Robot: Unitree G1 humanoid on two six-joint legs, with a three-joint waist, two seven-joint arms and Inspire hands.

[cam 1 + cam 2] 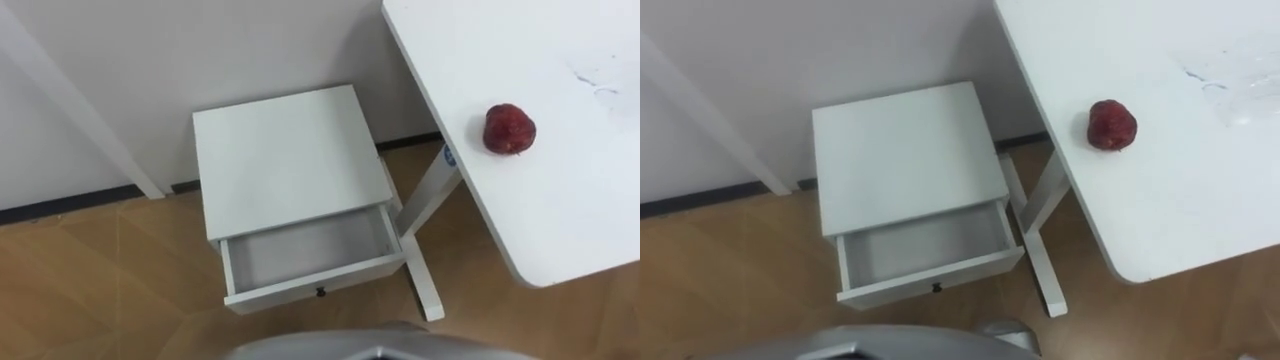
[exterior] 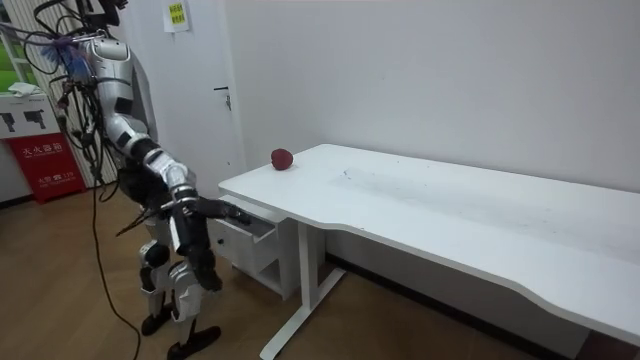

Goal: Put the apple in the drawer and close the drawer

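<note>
A dark red apple [image 1: 509,129] lies on the white desk [image 1: 570,200], near its left edge and to my right. Below it to the left stands a small white nightstand [image 1: 285,155]. Its drawer [image 1: 305,250] is pulled open towards me and holds nothing. In the room view I stand facing the nightstand [image 2: 250,240], with the apple [image 2: 282,159] on the desk corner beyond it. My right hand [image 2: 230,213] reaches forward at waist height, just short of the drawer front and holding nothing that I can see.
The desk's white leg and foot [image 1: 420,240] stand close against the nightstand's right side. A wall runs behind both. Wooden floor [image 1: 100,290] lies open to the left. A red stand [image 2: 45,165] is at the room view's left.
</note>
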